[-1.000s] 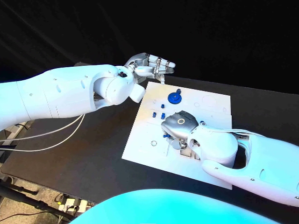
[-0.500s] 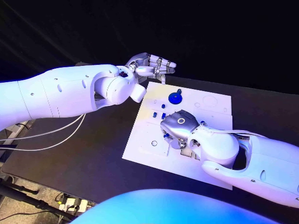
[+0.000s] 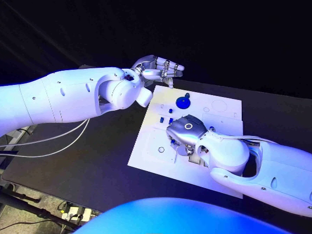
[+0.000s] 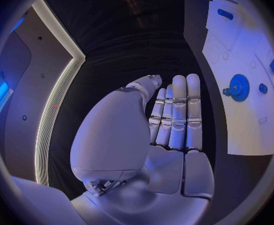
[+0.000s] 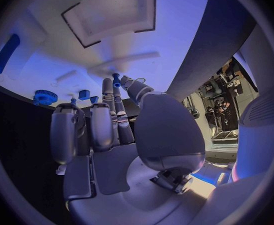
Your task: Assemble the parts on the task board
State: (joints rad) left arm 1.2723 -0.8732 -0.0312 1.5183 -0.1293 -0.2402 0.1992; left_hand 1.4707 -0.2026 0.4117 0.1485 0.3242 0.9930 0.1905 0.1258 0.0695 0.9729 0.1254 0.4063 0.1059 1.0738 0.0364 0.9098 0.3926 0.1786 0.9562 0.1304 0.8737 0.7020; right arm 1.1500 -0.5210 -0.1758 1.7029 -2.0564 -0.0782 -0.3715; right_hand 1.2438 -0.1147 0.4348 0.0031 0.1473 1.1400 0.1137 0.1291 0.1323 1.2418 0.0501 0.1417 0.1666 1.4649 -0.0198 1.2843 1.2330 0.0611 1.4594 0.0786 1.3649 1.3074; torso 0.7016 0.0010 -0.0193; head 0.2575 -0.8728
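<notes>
Two robot hands: right robot hand (image 3: 184,134) pinches a small blue peg (image 5: 116,79) over the task board (image 3: 223,108); left robot hand (image 3: 158,68) hovers empty, fingers straight.

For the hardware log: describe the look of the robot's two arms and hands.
Both arms are smooth, rounded white shells with small dark screw holes. The left arm has thin pale cables looping below it; the right arm shows cables at a gap near its wrist. The left hand and right hand are silver and white with segmented fingers and a domed back.
</notes>
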